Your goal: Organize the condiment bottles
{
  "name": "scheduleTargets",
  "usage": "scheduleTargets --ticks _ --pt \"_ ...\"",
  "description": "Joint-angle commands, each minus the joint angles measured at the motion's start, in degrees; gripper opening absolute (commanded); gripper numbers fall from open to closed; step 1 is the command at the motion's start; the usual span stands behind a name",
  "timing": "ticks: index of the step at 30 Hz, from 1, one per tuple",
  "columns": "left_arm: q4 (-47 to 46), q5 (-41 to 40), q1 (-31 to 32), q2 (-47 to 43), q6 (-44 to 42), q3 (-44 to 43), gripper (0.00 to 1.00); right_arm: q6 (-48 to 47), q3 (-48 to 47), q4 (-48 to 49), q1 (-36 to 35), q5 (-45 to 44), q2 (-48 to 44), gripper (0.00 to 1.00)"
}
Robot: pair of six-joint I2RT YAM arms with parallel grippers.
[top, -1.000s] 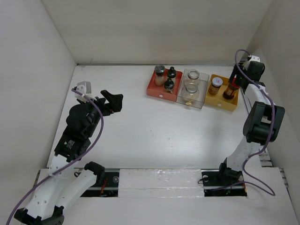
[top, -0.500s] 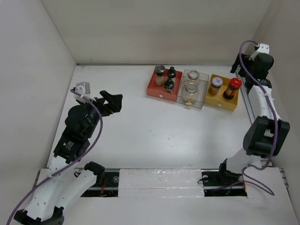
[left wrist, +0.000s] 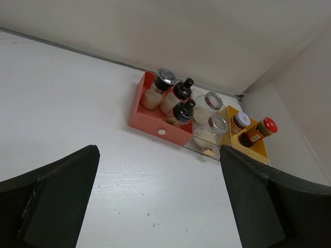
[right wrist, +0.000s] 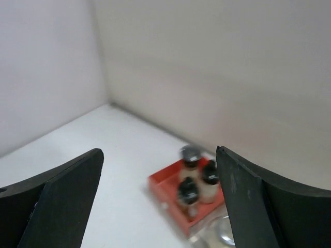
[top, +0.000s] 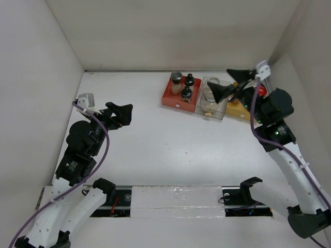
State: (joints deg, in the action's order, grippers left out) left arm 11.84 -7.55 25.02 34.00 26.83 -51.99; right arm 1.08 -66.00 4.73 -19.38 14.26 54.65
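Located all seven condiment bottles in three rectangular trays set touching in a row at the far right of the white table (top: 155, 150). Found the grey-lidded shaker (left wrist: 165, 78) and two black-capped shakers (left wrist: 182, 90) in the red plastic tray (left wrist: 155, 123). Found two squat clear glass jars (left wrist: 213, 101) in the clear tray (left wrist: 200, 145). Found the silver-lidded labelled jar (left wrist: 239, 121) and the red-capped brown bottle (left wrist: 257, 133) in the yellow tray (left wrist: 257, 151). Saw every bottle upright.

Judged the bottles small, light and rigid, with smooth hard walls: slippery under hard pads, and breakable if dropped or knocked against a neighbour. Recommended a grasp from above, across the lid or just under it, given the close packing inside each tray. Rated the tall brown bottle the likeliest to tip.

Recorded the left gripper (top: 124, 109) raised over the table, well apart from the trays and aimed toward them, fingers spread wide and holding nothing. Recorded the right gripper (top: 223, 81) above the clear and yellow trays in the overhead view, likewise spread wide and empty, hiding part of the yellow tray. Could not tell its height over the jars; judged it probably well clear, from the distant, blurred red tray in its wrist view.
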Motion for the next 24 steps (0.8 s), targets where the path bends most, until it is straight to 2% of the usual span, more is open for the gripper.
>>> scheduleTargets --ticks 1,6,11,13,19,24 --pt "-2.61 0.34 -0.23 -0.68 -0.37 0.31 0.99 -2.47 4.90 -1.11 -8.20 5.42 0.11 0.95" --pt "-2.61 -0.26 -0.23 -1.22 0.15 -0.22 0.99 -4.51 11.05 -3.94 -23.12 9.03 -0.42 0.95" --pt "-2.61 -0.27 -0.23 -1.74 0.77 -0.22 0.99 -5.65 17.73 -3.24 -32.73 5.35 6.75 0.95" --pt "-2.61 -0.27 -0.23 -1.74 0.77 -0.22 0.99 -5.65 18.88 -1.49 -36.24 0.98 9.67 0.95" --pt "-2.61 0.87 -0.23 -1.74 1.30 -0.22 0.99 -4.43 21.61 7.74 -36.87 -2.75 20.83 0.95" --pt "-3.22 1.93 -0.23 -3.06 1.30 1.54 0.99 -4.42 19.86 8.28 -37.40 -3.89 23.57 0.95"
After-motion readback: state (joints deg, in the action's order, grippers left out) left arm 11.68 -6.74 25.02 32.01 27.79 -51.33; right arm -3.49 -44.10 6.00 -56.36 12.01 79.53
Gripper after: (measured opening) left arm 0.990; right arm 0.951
